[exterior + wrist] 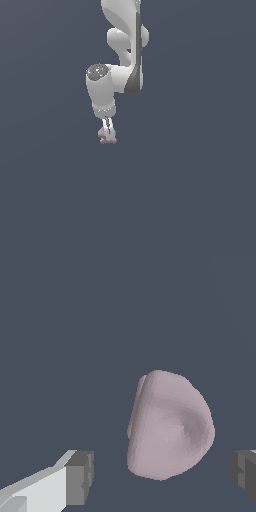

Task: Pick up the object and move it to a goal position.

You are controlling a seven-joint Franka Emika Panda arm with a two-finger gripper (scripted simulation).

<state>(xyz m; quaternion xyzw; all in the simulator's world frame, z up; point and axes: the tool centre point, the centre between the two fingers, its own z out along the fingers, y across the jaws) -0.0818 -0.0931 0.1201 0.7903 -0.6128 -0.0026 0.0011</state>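
The object (107,136) is a small pale pinkish-mauve lumpy blob on the dark grey floor. It fills the middle of the wrist view (170,426). My white gripper (107,129) hangs straight down over it, fingers low around its top. In the wrist view the gripper (162,476) is open: one grey pad (80,477) stands clear on one side of the blob and the other pad (245,471) stands clear on the far side. The blob lies between them, closer to the second pad, touching neither.
The white arm (125,45) comes down from the top of the exterior view. Flat dark grey floor (200,190) surrounds the blob on all sides. No goal marker shows.
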